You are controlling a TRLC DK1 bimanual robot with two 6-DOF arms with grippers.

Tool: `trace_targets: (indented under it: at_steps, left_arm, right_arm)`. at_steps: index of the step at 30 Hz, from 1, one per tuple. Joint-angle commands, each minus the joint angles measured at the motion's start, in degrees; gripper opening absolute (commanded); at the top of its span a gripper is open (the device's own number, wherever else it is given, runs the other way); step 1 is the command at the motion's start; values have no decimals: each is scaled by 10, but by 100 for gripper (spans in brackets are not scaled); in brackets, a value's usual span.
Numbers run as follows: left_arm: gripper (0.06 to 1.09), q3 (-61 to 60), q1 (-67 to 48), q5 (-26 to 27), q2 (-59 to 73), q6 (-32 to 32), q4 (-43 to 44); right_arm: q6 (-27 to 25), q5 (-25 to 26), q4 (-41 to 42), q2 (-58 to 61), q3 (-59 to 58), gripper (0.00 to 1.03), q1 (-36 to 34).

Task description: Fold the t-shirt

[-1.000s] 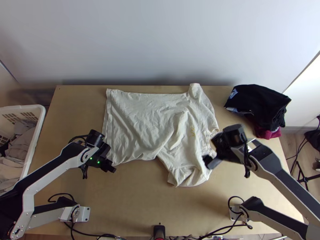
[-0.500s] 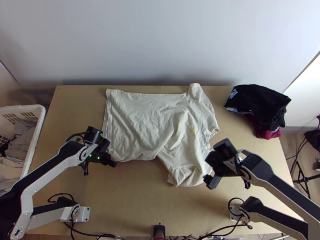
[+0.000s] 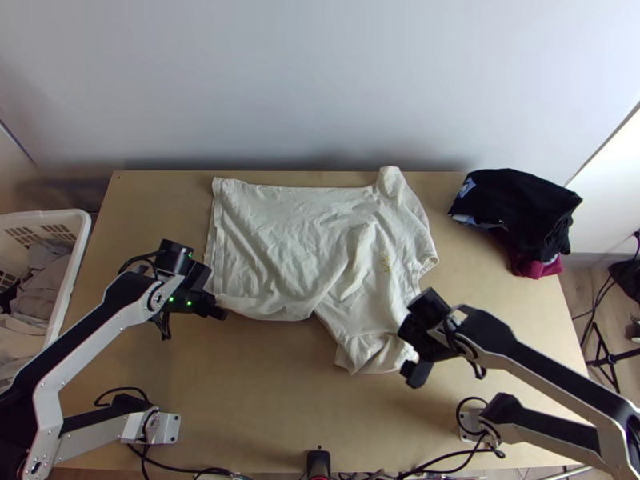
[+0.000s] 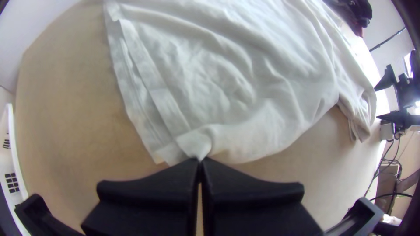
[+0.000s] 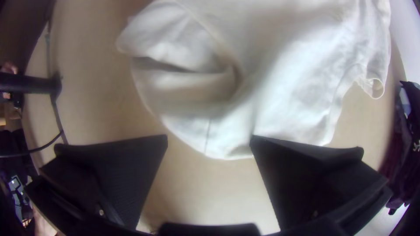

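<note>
A cream-white cloth t-shirt (image 3: 296, 240) lies mostly spread, with shallow wrinkles, on a light wooden tabletop (image 3: 264, 408). It occupies the far and middle portion of the surface, its hem (image 3: 216, 240) facing the left edge and its neckline (image 3: 418, 280) facing the right edge. One short sleeve (image 3: 390, 184) reaches the tabletop's far edge; the other (image 3: 364, 352) points toward the near edge and is creased, with folds. A small yellow mark (image 3: 386, 262) is visible on the fabric near the neckline.

The left gripper (image 3: 220, 313) is at the shirt's near left corner. In the left wrist view, the jaws of the left gripper (image 4: 200, 161) are closed together, with a gathered peak of cloth pinched at the tips, just beside the layered hem.

The right gripper (image 3: 408, 352) is at the shirt's near right part, beside the creased sleeve. Its jaws stand wide apart; the right wrist view shows the rounded edge of the shirt and bare wood between them. Whether either finger touches the cloth cannot be told.

A stack of folded black garments (image 3: 516, 208), with maroon cloth (image 3: 532, 264) beneath, sits at the far right corner of the tabletop. Beside the left edge stands a white plastic basket with slotted walls (image 3: 83, 240), containing crumpled grey and pale clothes (image 3: 40, 280).
</note>
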Motion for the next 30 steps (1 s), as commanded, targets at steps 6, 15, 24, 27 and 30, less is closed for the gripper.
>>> trace_targets:
  at_steps: [6, 15, 24, 27, 30]
  left_arm:
    - [9, 7, 39, 1, -22, 25, -21]
    - [9, 14, 60, 2, -57, 46, -57]
    - [9, 23, 86, 1, -100, 76, -84]
    - [9, 31, 101, 2, -101, 83, -88]
    - [9, 36, 106, 2, -109, 89, -100]
  right_arm:
    - [-20, 23, 89, 88, -10, 41, -10]
    - [-62, 23, 59, 35, 24, 3, -73]
    - [-122, 23, -20, 18, 108, 3, -150]
    - [-141, 23, -32, 18, 127, 3, -171]
    - [-154, 23, -65, 17, 146, 3, -180]
